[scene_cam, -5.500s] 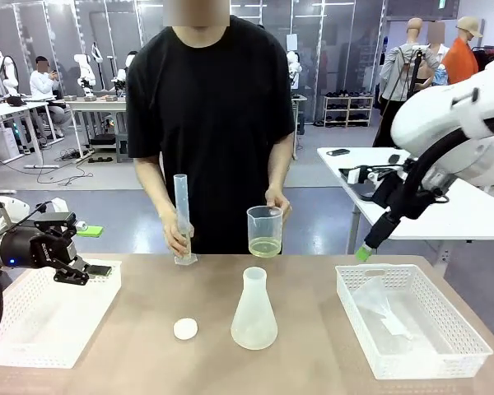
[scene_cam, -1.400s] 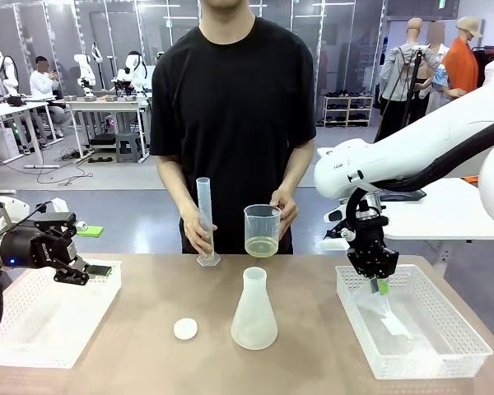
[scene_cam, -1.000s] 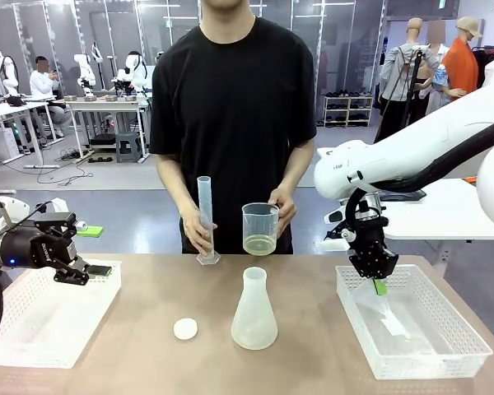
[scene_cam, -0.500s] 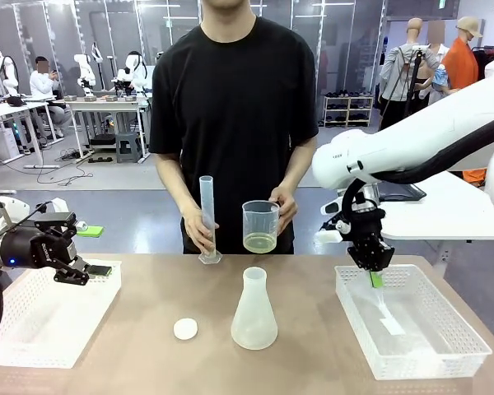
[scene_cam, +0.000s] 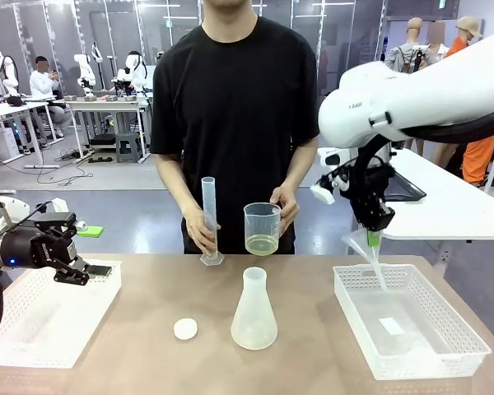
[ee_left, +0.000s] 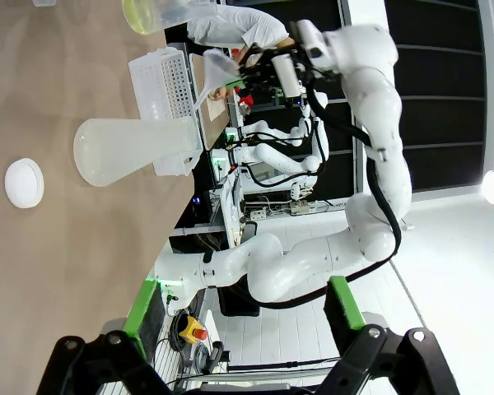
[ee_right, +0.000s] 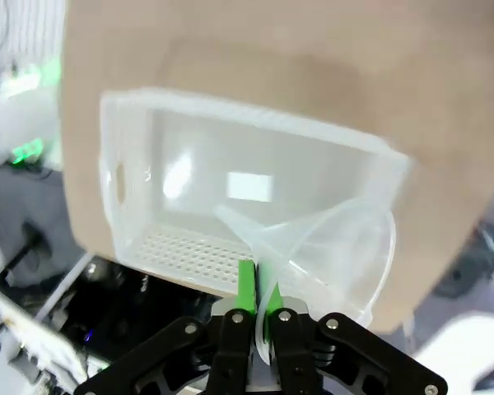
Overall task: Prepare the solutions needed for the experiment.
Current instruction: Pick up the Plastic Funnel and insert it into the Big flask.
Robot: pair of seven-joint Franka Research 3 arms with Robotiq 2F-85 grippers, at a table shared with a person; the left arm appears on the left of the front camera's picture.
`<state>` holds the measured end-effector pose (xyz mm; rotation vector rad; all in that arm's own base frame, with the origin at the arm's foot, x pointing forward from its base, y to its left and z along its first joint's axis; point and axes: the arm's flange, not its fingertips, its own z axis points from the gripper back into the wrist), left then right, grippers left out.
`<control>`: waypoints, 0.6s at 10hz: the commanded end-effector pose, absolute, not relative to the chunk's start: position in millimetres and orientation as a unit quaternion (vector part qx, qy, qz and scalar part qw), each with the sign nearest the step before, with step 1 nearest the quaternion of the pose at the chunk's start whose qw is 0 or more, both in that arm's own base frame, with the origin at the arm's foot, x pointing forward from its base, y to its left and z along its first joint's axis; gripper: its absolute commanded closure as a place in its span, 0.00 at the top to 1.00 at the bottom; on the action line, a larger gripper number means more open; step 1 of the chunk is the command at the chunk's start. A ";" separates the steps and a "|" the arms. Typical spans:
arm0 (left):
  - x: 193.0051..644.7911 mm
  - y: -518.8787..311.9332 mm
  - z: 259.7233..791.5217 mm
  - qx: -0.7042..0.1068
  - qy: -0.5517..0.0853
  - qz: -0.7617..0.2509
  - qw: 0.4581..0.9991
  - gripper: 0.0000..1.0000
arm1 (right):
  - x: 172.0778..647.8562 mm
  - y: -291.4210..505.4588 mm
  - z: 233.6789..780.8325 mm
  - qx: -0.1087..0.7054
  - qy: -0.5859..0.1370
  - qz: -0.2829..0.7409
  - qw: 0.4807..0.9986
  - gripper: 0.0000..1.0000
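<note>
The solution (scene_cam: pixel 263 244) is a shallow pale yellow-green layer in a clear beaker (scene_cam: pixel 263 218) that the person holds over the far side of the table; it also shows in the left wrist view as the solution (ee_left: pixel 152 12). The person's other hand steadies a tall graduated cylinder (scene_cam: pixel 208 218). My right gripper (scene_cam: pixel 372 239) is shut on a translucent funnel (scene_cam: pixel 364 247), lifted above the right basket (scene_cam: pixel 412 362); the right wrist view shows the funnel (ee_right: pixel 337 247) pinched in the gripper (ee_right: pixel 259 304). My left gripper (scene_cam: pixel 86 270) hangs open over the left tray (scene_cam: pixel 33 329).
An empty conical flask (scene_cam: pixel 253 313) stands mid-table, with a small white round cap (scene_cam: pixel 185 329) to its left. A white label lies in the right basket (ee_right: pixel 189 247). The left wrist view shows the flask (ee_left: pixel 123 148) and the cap (ee_left: pixel 23 183).
My right gripper has risen out of the right basket with the funnel, which now hangs above it. The person and the left arm have barely moved.
</note>
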<state>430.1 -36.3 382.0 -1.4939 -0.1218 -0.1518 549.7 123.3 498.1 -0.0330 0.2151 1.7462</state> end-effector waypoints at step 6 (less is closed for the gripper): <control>430.6 -37.7 383.8 -0.682 -0.062 -0.070 0.725 1.00 | 445.4 140.2 542.4 -0.192 -0.062 0.709 0.676 0.00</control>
